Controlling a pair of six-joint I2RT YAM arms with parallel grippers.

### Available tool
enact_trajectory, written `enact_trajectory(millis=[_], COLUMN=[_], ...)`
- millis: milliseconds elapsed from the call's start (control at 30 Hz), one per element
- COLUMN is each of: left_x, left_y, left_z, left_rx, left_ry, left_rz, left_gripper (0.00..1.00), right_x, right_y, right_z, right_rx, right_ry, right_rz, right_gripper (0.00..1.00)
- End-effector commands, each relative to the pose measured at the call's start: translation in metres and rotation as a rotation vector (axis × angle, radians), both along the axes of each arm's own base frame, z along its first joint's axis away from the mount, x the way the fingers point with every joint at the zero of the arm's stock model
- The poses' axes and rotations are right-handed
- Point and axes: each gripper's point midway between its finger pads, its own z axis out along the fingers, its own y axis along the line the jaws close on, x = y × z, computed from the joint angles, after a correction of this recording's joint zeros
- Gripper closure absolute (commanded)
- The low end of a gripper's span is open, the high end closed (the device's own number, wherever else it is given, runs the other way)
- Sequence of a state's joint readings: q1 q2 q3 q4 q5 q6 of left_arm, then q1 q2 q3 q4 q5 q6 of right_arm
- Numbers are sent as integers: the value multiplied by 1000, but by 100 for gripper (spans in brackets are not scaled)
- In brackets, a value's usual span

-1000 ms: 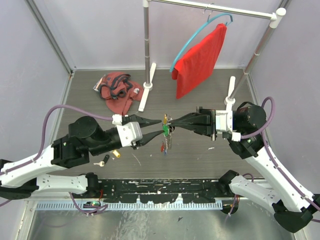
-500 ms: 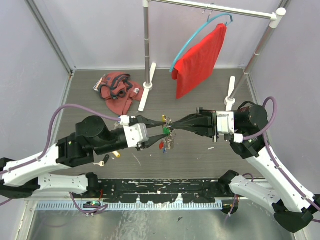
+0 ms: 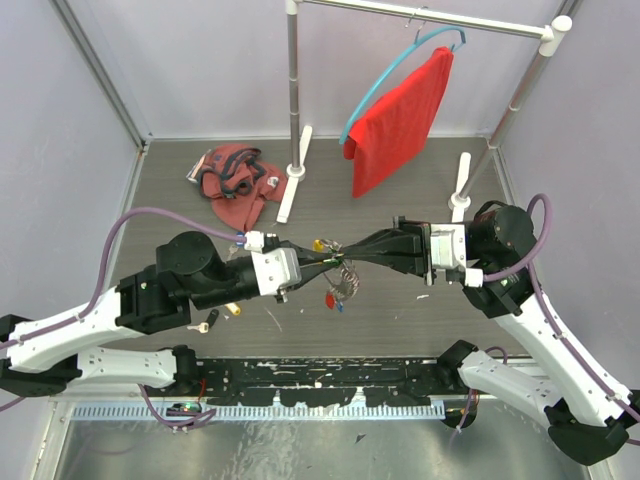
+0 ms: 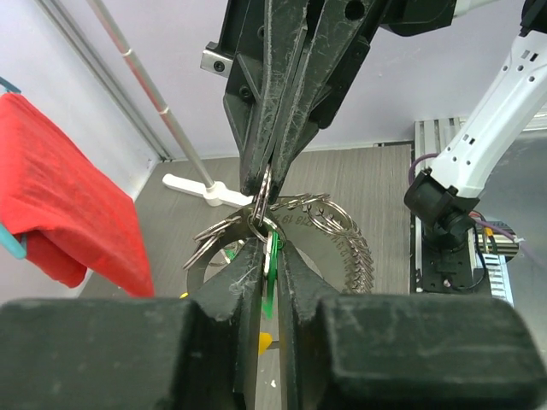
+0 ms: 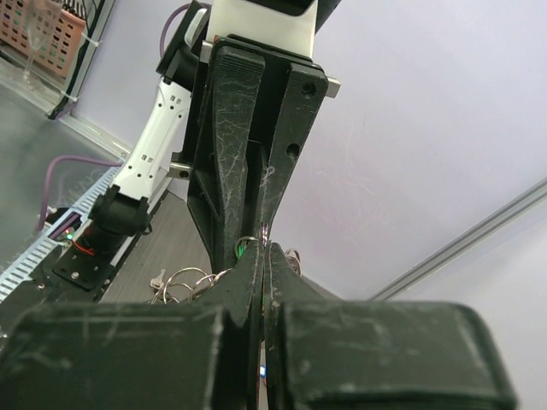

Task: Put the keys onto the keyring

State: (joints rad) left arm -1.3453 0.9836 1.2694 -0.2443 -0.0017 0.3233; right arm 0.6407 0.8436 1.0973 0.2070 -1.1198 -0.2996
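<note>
The right claw (image 4: 265, 184) clamps the keyring (image 4: 318, 207); the left claw (image 4: 267, 256) pinches the green key (image 4: 270, 282). Hold the ring steady and work the key's hole along the coil.

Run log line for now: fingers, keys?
left fingers: shut on green key | right fingers: shut on keyring | loose keys: on table

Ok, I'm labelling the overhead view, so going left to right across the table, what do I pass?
Crumpled red cloth → rack's left foot → bunch of keys → rack's right foot. Hanging red shirt overlaps; omitted.
</note>
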Motion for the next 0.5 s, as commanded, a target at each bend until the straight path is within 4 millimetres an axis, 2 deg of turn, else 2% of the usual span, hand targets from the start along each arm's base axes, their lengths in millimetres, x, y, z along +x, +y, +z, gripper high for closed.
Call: enact_trajectory(millis=[0, 133, 467], left_x=[-2, 1, 4], left_y=[8, 12, 10], left_z=[23, 25, 27], left_rx=[-68, -71, -59], left_ry=[-8, -11, -37], left_rz=[6, 26, 35], left_gripper=[85, 89, 89], right_x=[-7, 1, 4], right_y=[-8, -9, -8], right_z=[25, 26, 21], right_rx=[55, 64, 43], right_ry=[-81, -70, -61], right_rz=[-30, -76, -90], right_gripper=[99, 99, 99])
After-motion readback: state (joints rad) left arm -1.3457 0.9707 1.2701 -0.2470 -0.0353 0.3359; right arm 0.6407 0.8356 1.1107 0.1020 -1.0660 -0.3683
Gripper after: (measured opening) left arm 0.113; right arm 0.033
